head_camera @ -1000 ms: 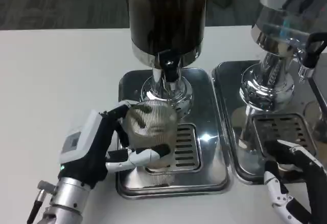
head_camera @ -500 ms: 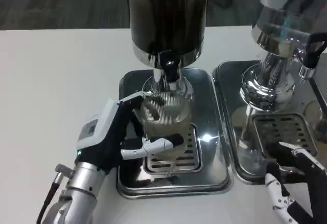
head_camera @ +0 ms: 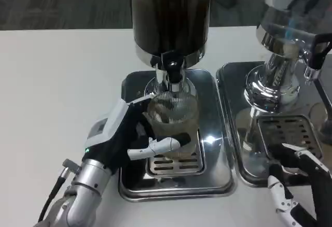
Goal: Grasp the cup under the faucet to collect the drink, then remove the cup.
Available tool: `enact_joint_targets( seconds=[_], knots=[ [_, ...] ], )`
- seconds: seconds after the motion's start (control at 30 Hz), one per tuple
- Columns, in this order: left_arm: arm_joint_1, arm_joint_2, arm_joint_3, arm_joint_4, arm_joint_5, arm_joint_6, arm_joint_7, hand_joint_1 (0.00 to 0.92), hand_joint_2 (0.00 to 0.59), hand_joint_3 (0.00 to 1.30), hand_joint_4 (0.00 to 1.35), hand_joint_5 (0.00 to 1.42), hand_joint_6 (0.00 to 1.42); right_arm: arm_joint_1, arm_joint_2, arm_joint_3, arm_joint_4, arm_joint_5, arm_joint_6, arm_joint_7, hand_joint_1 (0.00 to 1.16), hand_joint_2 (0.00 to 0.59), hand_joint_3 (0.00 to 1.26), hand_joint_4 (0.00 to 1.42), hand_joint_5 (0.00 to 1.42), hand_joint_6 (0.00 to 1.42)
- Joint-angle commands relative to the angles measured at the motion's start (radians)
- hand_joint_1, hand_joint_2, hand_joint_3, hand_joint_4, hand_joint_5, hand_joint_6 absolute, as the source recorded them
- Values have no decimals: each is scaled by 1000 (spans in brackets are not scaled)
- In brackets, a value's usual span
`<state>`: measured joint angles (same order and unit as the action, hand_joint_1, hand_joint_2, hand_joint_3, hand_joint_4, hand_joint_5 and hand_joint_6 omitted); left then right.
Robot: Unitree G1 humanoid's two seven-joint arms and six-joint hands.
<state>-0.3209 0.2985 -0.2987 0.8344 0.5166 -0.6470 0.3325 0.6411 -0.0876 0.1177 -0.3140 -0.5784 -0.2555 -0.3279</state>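
Observation:
A clear ribbed cup point(head_camera: 171, 114) stands over the slotted grate of the left drip tray point(head_camera: 210, 157), directly beneath the black faucet point(head_camera: 171, 64) of the dark drink dispenser point(head_camera: 170, 14). My left hand point(head_camera: 129, 133) grips the cup from its left side, thumb across the front near its base. No stream from the faucet can be made out. My right hand point(head_camera: 298, 183) hangs at the bottom right, fingers apart, holding nothing.
A second chrome dispenser point(head_camera: 290, 35) stands on its own drip tray point(head_camera: 282, 133) to the right, close to my right hand. White table point(head_camera: 57, 92) stretches to the left.
My left hand has carried the cup rightward and farther back, from the tray's left part to a spot under the faucet. The right hand has barely moved.

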Motion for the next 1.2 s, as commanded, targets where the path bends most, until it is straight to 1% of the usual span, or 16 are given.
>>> enact_joint_targets(
  seconds=[0.03, 0.2, 0.27, 0.47, 0.53, 0.6, 0.73, 0.8, 1.03, 1.07, 1.13, 1.2],
  knots=[
    [31, 7, -7, -6, 7, 27, -20, 265, 66, 471, 588, 812, 1219, -5, 5, -3, 8, 5, -14, -17, 503, 477, 412, 376, 359, 508],
    [54, 25, 0, -41, 15, 39, -9, 242, 59, 489, 595, 805, 1196, -15, 6, 0, 22, 7, -16, -20, 501, 477, 411, 376, 357, 511],
    [64, 33, 4, -57, 16, 44, -8, 234, 56, 496, 578, 786, 1166, -23, 5, 1, 30, 10, -17, -20, 500, 477, 411, 376, 357, 513],
    [84, 53, 12, -99, 19, 66, -11, 196, 40, 453, 426, 643, 992, -42, 3, 5, 51, 16, -22, -23, 498, 477, 411, 376, 364, 517],
    [92, 60, 14, -112, 19, 69, -9, 191, 35, 435, 394, 605, 968, -46, 2, 5, 55, 17, -22, -23, 498, 477, 411, 376, 365, 517],
    [99, 66, 16, -125, 20, 69, -9, 176, 32, 391, 351, 560, 931, -51, 2, 6, 61, 19, -22, -23, 497, 477, 411, 376, 366, 517],
    [110, 77, 16, -150, 19, 67, -16, 131, 14, 229, 222, 442, 790, -58, 3, 6, 70, 21, -25, -24, 497, 478, 411, 376, 366, 518],
    [113, 82, 14, -160, 17, 74, -31, 120, 11, 182, 169, 382, 732, -61, 3, 7, 75, 21, -27, -24, 497, 480, 411, 376, 366, 518],
    [121, 93, 14, -186, 4, 94, -83, 85, 0, 118, 63, 226, 534, -62, 5, 6, 81, 23, -30, -29, 496, 482, 411, 369, 367, 518],
    [123, 94, 14, -189, 2, 95, -88, 86, 6, 116, 44, 203, 518, -61, 5, 6, 82, 23, -31, -30, 496, 482, 411, 369, 367, 518],
    [129, 97, 16, -196, -4, 94, -100, 78, 0, 98, 5, 156, 478, -61, 5, 6, 83, 24, -31, -33, 496, 482, 411, 368, 367, 518],
    [136, 101, 20, -204, -11, 89, -111, 71, 3, 93, 0, 134, 455, -60, 5, 6, 83, 25, -32, -35, 495, 482, 411, 367, 367, 518]
  ],
)
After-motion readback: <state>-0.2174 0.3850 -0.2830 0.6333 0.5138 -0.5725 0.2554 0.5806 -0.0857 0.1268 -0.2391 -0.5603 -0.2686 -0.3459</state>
